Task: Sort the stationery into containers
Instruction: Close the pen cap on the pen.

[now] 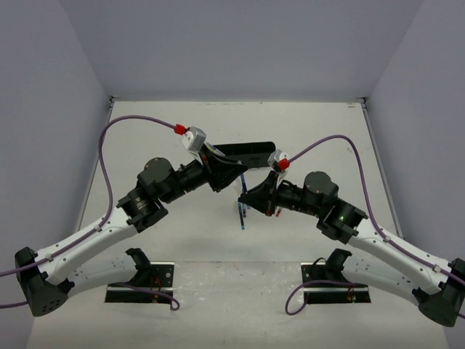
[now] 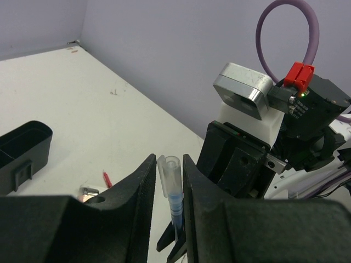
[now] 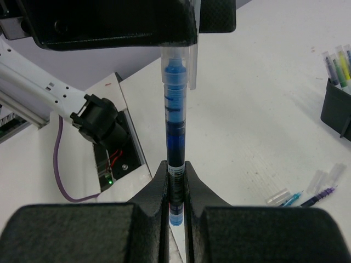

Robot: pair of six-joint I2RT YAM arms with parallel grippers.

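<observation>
While the right gripper [image 3: 175, 178] pinches the lower barrel of the blue pen [image 3: 175, 120], the left gripper [image 2: 170, 186] appears pressed onto its clear-capped end. The pen stands upright between them, above the table [image 3: 258, 115]. I judge this a capping of the pen on the way to the black organizer tray [image 3: 335, 112], where sorted pens [image 3: 339, 63] stand. One gripper must release before the other carries. Loose pens [image 3: 307, 194] lie near the tray wall, and the held pen looks high enough to pass over both.
</observation>
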